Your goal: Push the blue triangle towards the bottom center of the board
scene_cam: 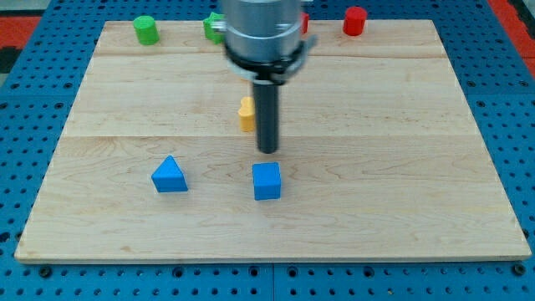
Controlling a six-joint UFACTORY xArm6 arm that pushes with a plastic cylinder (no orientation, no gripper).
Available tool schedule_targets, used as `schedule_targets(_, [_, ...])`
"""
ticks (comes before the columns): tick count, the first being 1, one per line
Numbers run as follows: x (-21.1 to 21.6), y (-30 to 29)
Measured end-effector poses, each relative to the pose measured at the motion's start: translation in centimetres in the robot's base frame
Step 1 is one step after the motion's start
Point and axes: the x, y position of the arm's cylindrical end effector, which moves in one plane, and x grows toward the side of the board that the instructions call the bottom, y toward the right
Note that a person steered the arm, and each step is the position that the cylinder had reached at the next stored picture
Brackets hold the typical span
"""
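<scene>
The blue triangle lies on the wooden board, left of centre in the lower half. A blue cube sits to its right, near the board's middle. My tip is just above the blue cube in the view, well to the right of the blue triangle and not touching it. A yellow block sits right beside the rod, at its left, partly hidden by it.
A green cylinder stands at the top left edge. A green block and a red block are partly hidden by the arm's housing at the top. A red cylinder stands at the top right.
</scene>
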Motion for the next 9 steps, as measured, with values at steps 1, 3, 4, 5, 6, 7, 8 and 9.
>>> schedule_targets(1, [3.3,3.1])
schedule_targets(3, [6.3,-0.1])
schedule_targets(4, [5.9,-1.3])
schedule_targets(5, [2.3,-0.4])
schedule_targets(6, [1.0,-3.5])
schedule_targets(7, [1.2,-10.3])
schedule_targets(8, [1.3,-14.5])
schedule_targets(9, [2.8,-17.4])
